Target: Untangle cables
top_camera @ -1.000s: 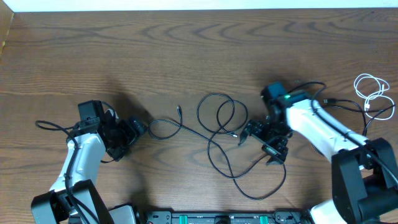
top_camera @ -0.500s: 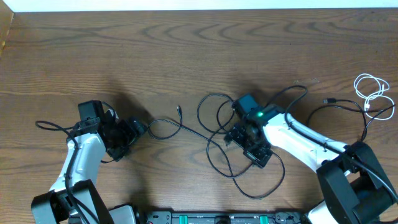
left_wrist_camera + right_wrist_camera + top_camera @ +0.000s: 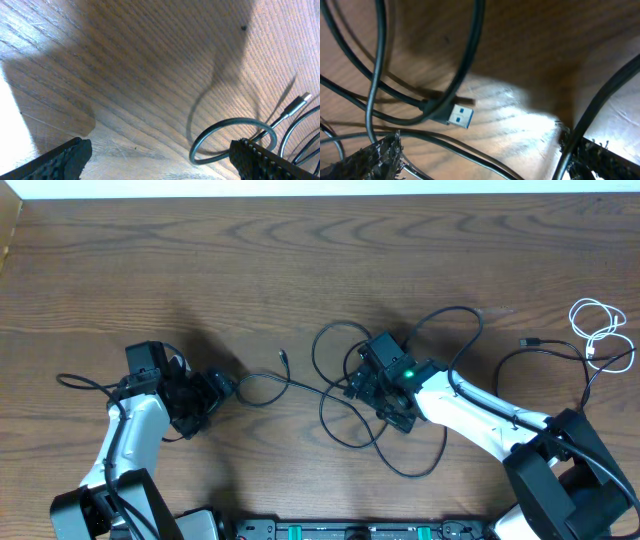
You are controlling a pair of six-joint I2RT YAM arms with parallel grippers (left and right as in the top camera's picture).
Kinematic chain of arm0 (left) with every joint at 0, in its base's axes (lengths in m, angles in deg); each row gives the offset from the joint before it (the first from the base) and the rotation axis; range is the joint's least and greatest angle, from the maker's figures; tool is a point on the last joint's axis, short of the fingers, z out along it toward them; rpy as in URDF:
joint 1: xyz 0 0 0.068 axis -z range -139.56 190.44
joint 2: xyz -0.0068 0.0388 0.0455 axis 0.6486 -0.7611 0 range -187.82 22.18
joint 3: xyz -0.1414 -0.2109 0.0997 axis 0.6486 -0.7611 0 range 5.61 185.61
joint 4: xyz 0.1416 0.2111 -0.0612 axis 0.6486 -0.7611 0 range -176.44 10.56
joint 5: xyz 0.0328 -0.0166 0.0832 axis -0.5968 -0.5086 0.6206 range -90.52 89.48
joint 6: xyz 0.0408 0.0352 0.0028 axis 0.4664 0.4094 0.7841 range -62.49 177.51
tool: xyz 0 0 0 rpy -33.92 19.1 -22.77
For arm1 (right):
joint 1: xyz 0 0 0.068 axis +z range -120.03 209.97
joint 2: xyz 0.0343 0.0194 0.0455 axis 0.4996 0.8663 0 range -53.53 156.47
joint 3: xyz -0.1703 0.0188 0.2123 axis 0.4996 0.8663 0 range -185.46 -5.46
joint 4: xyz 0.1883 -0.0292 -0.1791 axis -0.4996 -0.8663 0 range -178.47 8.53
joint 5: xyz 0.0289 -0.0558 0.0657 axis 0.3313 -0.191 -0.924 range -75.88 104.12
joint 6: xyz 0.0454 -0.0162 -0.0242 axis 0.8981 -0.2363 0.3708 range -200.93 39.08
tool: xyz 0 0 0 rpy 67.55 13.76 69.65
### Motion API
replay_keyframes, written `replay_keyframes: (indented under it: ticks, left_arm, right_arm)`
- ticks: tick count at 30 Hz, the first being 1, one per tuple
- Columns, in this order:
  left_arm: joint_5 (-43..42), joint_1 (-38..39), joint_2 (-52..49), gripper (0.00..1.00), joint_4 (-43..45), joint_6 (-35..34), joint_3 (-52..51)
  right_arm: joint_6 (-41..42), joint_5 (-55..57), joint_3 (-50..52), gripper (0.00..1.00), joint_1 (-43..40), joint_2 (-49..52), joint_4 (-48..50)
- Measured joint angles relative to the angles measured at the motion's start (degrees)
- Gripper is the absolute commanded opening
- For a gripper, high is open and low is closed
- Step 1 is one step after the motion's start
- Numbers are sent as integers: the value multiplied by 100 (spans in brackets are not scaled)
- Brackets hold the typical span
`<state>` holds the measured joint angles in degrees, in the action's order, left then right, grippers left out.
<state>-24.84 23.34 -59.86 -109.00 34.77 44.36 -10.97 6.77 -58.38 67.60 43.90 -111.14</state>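
Sorting the tangle is in hand: the right pincer (image 3: 480, 145) hangs open over the USB plug (image 3: 457, 115) among the black cables (image 3: 472, 50) on the bench (image 3: 300, 260), the left pincer (image 3: 218, 390) open well left of that plug, so closing on it seems next.

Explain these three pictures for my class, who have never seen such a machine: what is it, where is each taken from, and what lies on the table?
Two robot arms sit at a wooden table. One picture looks down from overhead; the other two come from cameras on the wrists. Each arm ends in a two-finger end effector: the left end effector and right end effector are both open, holding nothing. Tangled black cables lie under the right one, a USB plug showing; a white cable lies apart.
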Motion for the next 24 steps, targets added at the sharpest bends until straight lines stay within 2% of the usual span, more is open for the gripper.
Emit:
replay_keyframes:
  ticks: [7,14,20,22,24]
  left_arm:
    - [0,0,0,93,0,0,0]
    - [-20,0,0,93,2,0,0]
    - [-39,0,0,93,2,0,0]
    - [-42,0,0,93,2,0,0]
    - [-42,0,0,93,2,0,0]
  right_arm:
    - [-55,638,4,99,0,0,341]
    - [-127,1405,7,78,59,17,367]
    - [-177,1735,-31,36,201,319,551]
    - [-278,1825,-70,1,210,404,634]
    - [-396,1860,-79,1,197,444,662]
